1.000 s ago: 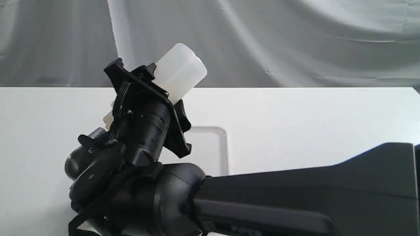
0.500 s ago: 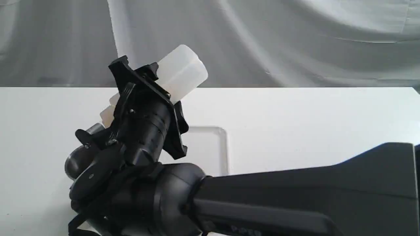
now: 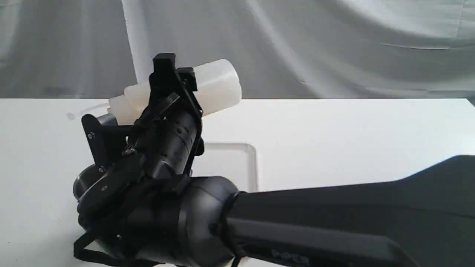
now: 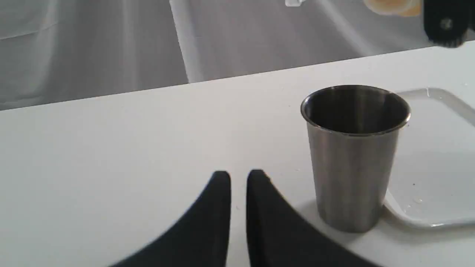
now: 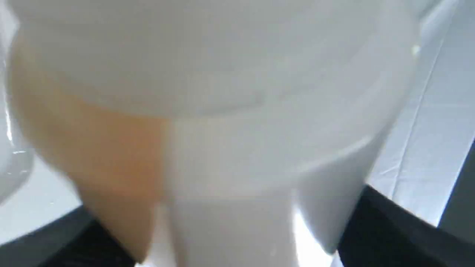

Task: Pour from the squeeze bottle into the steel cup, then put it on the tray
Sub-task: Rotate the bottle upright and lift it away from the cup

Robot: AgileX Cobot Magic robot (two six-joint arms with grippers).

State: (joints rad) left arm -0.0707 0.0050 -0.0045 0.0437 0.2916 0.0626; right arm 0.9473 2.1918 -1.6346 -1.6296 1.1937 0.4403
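Observation:
My right gripper (image 3: 173,87) is shut on the squeeze bottle (image 3: 217,85), which lies almost level in the air, its base to the right and its neck to the left. Up close in the right wrist view, the bottle (image 5: 237,92) fills the picture, with amber liquid pooled on one side. The steel cup (image 4: 354,155) stands upright on the table beside the tray (image 4: 441,155), touching its near corner. My left gripper (image 4: 239,177) hangs above the table near the cup, shut with nothing in it. High above the cup, the bottle's amber end (image 4: 389,5) shows. In the exterior view my arm hides the cup.
The white table (image 3: 352,129) runs to a grey cloth backdrop (image 3: 334,48). My right arm's black link (image 3: 352,222) crosses the lower part of the exterior view and covers much of the tray (image 3: 243,163).
The right wrist has rolled, turning the bottle from a steep nozzle-down tilt to nearly level. Its neck end has risen and swung left.

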